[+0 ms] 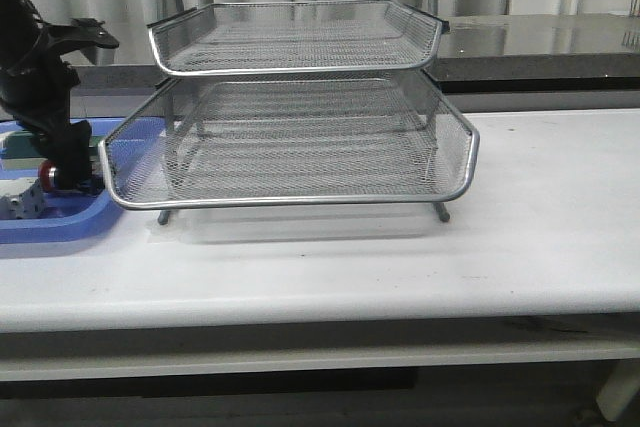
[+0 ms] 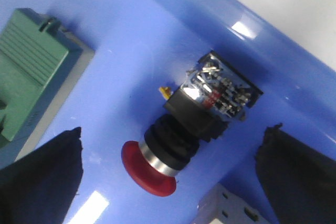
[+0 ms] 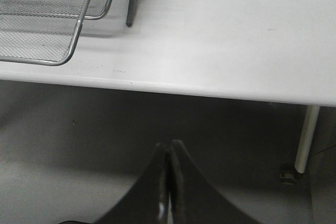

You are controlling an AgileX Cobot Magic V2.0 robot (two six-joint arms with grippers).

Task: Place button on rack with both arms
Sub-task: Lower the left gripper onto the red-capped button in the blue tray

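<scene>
No readable labels or brand text anywhere. In the left wrist cam we see the red-capped push button w/ black barrel and black rear block [image 2: 191,132] lying on its side in the flat blue plastic tray [image 2: 157,35], next to a green ribbed block [image 2: 29,72]. Left gripper [image 2: 168,166] hangs over it, fingers [image 2: 44,174] spread wide on both sides, not touching. The front cam shows the silver wire-mesh tiered rack [image 1: 290,147] just beside that tray on the white table [image 1: 540,207]. Right gripper [image 3: 169,182] sits pressed together off the table edge, holding nothing.

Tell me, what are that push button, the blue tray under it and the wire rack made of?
The button: glossy red cap and black body, likely plastic, with a shiny metal ring and bare metal terminals at the rear. The blue tray: smooth plastic by its soft highlights. The rack: silvery metal mesh on metal rod rims.
</scene>
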